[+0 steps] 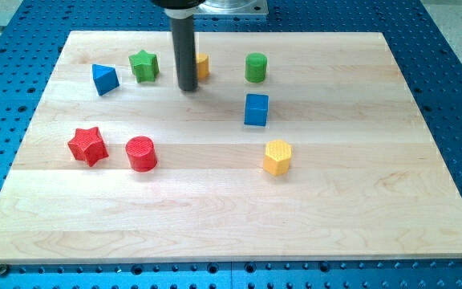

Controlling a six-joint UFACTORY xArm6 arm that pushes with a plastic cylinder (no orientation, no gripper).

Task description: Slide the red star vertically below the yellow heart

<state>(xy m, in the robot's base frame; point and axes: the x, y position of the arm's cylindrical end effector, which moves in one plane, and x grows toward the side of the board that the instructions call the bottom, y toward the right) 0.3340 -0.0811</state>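
Observation:
The red star (87, 145) lies at the view's left, beside a red cylinder (141, 153) to its right. A yellow block (202, 66) near the view's top is partly hidden behind my rod, so its shape cannot be made out; it may be the yellow heart. My tip (187, 87) rests on the board just left of and below that yellow block, far up and right of the red star. A yellow hexagon (277, 157) sits at the centre right.
A green star (143, 66) and a blue triangle (104, 79) lie left of my tip. A green cylinder (255, 67) and a blue cube (256, 110) lie to its right. The wooden board (359, 225) sits on a blue perforated table.

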